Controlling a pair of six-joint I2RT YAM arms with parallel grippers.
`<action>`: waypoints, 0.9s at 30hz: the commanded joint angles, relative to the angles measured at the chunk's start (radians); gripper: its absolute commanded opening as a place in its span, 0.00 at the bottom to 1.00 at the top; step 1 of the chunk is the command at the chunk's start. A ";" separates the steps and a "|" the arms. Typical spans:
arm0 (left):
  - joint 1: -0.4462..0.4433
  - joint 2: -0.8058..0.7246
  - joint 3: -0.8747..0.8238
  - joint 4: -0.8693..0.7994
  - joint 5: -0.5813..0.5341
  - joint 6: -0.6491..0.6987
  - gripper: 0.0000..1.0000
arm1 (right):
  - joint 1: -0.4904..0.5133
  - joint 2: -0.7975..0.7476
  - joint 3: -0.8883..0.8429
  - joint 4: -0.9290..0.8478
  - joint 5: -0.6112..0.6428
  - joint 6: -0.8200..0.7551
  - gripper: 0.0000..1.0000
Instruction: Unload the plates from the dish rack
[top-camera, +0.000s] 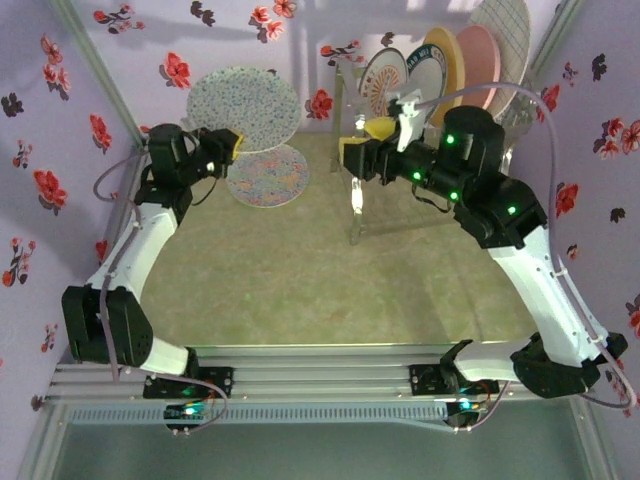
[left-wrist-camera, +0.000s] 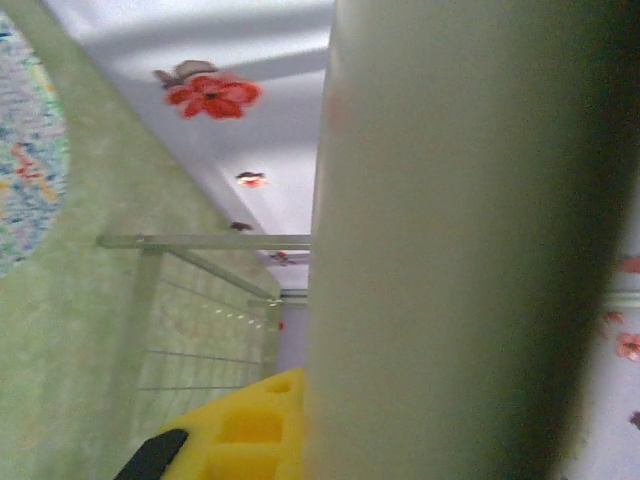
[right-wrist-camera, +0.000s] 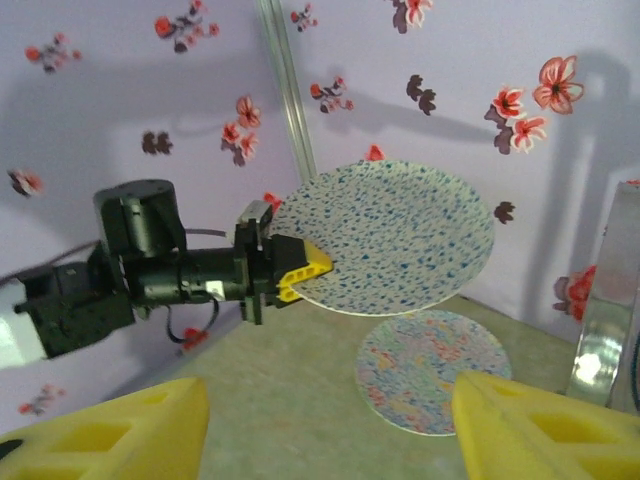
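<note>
Plates, status: one teal-speckled plate (top-camera: 243, 108) is clamped at its near rim by the left gripper (top-camera: 232, 143), jaws closed on the edge. In the right wrist view, the yellow fingers (right-wrist-camera: 305, 268) pinch the rim and the plate hangs roughly level, clear of the table (top-camera: 300, 270), near the far-left corner. In the left wrist view, the plate's pale surface lies directly against the camera.

Just below and nearer than the held plate, a multicolour-speckled plate (top-camera: 267, 175) lies flat on the table.

The right gripper (top-camera: 362, 142) hovers beside the dish rack (top-camera: 355, 205), jaws apart, with nothing between them. It faces the left arm across the far part of the table.

The dish rack stands at the far-right corner. Five plates stand on edge in its top tier, left to right:
- orange-sunburst plate (top-camera: 380, 82)
- green-rimmed plate (top-camera: 424, 68)
- yellow plate (top-camera: 446, 52)
- pink plate (top-camera: 476, 60)
- grid-patterned plate (top-camera: 506, 32)
</note>
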 joint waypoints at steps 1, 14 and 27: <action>0.010 -0.006 -0.042 0.099 0.055 0.032 0.00 | 0.048 -0.021 -0.053 -0.008 0.131 -0.146 0.68; 0.032 0.265 -0.191 0.302 0.105 0.123 0.00 | 0.109 -0.016 -0.109 0.002 0.193 -0.181 0.69; 0.052 0.489 -0.162 0.424 0.148 0.143 0.00 | 0.107 -0.017 -0.109 -0.012 0.185 -0.155 0.69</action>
